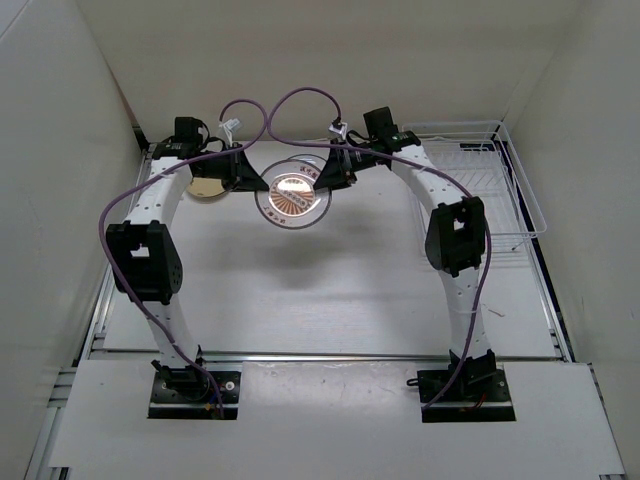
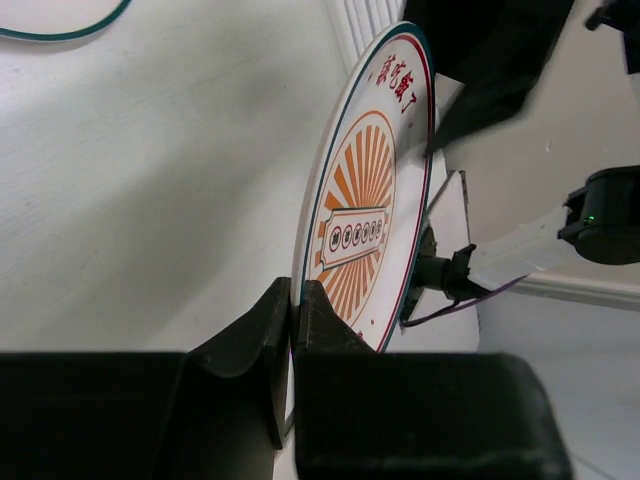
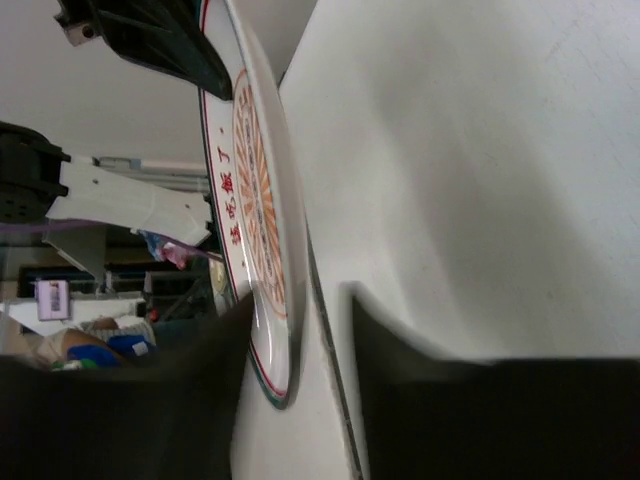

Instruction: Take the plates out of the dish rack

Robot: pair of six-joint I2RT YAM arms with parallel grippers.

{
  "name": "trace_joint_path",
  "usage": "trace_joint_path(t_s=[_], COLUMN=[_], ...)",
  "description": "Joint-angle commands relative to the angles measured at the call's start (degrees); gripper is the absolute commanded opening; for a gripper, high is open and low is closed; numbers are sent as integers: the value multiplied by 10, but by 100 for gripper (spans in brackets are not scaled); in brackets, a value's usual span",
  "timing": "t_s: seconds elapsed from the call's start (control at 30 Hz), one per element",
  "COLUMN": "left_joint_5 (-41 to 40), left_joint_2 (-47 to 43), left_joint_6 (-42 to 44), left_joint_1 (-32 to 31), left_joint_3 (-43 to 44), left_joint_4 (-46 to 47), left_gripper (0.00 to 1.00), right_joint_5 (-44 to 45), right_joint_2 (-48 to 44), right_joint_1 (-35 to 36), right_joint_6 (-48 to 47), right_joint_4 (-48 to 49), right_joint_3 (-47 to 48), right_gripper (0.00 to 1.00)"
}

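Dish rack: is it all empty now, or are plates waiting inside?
Nearly done. No plates show in the dish rack. The tan plate and a ringed plate lie on the table. The sunburst plate is in the air: the left gripper pinches its rim, while the right gripper stands loose around it. Left to do: set it down.

Left pincer [image 2: 295, 295] is covering the sunburst plate's [image 2: 365, 200] lower rim. Frame corner is cropping another plate [image 2: 60, 35], showing only a teal rim. Right wrist view is cutting off the sunburst plate's top, and right pincer [image 3: 300, 300] fingers are blurring dark. Left arm is hiding part of the tan plate [image 1: 207, 188]. Right arm is blocking the rack's [image 1: 480, 200] left end.
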Motion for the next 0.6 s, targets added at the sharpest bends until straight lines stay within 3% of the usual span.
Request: trace_joint_path(t_s=[0.0,0.1,0.17,0.27,0.4,0.57], left_joint_5=[-9,-80,-140,-174,-167,-186], left_joint_2=[3,-3,-3,24,84,173], left_joint_6=[-8,-36,-65,-101,-148,-179], left_joint_1=[-1,-1,-1,-1,-1,-1], left_joint_3=[15,15,22,48,125,238], left_joint_4=[11,17,27,35,59,82], left_gripper=[10,10,10,10,10,10], right_joint_5=[15,134,235,354,398,463], right_joint_2=[-15,-47,-83,-142,-232,-408], right_joint_1=[-7,-30,-56,-93,-122,-128], right_joint_6=[-34,-120,-143,-162,-211,-238], right_joint_4=[-22,-97,-108,-114,-134,-177], right_joint_3=[43,39,22,-18,-90,-267], right_gripper=[62,87,93,93,93,96])
